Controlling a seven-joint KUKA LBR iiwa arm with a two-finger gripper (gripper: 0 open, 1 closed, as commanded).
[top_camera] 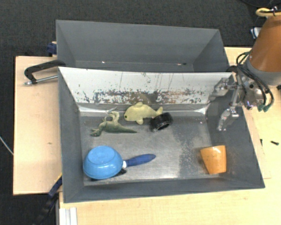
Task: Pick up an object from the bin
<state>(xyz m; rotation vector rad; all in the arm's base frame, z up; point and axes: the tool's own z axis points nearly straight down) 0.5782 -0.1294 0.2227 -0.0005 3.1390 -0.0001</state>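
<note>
Tool [227,114] hanging close to the bin's [187,139] right wall, just beyond the orange cup [213,159] in the near right corner; you cannot tell how far it is open or whether it grips anything. Descending from here, you may scrape the sloped wall or clip the cup's rim and knock it away. The arm is cut off at the right, and the black ring [159,121] by the far wall is hard to identify.

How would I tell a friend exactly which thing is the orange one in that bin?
Look in the grey bin, at its near right corner, in front of the end effector. The orange cup is there alone; the blue pan, yellow fish and black wheel all lie further left.
</note>
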